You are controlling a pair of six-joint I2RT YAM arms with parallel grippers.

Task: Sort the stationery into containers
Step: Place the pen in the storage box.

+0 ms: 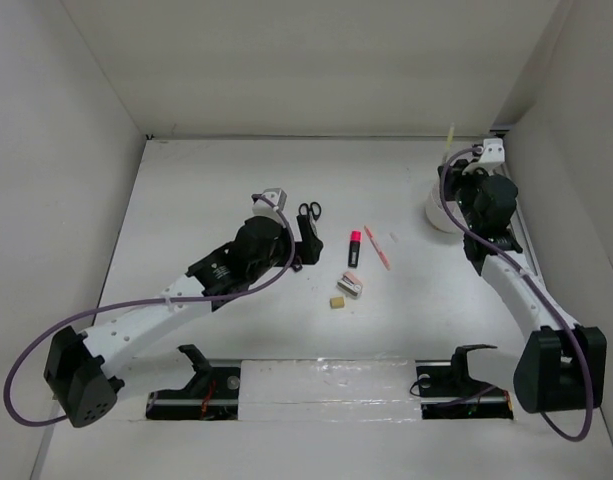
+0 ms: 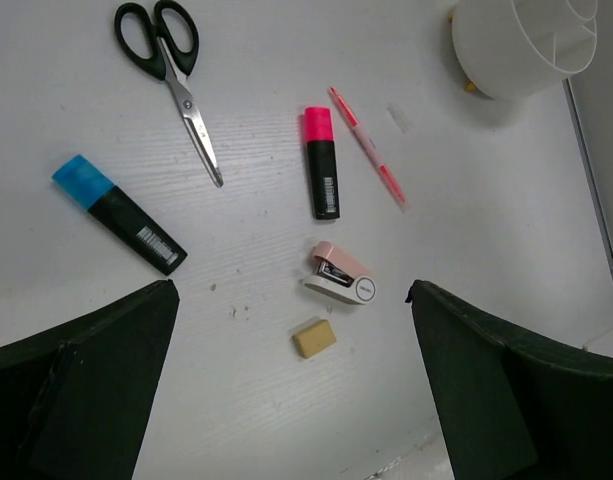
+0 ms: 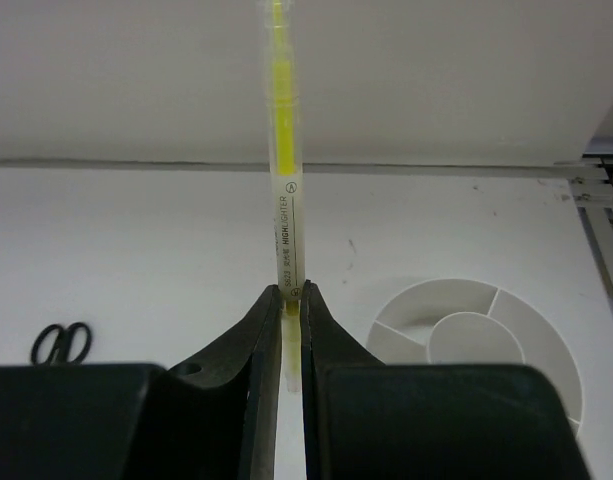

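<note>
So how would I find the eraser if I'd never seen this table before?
Start at the middle of the white table, where a small bunch of things lies. Find the pink-and-black highlighter, then come toward the near edge past the pink-and-white stapler. Just beyond it sits the eraser: the only plain tan lump, smallest of all.
</note>
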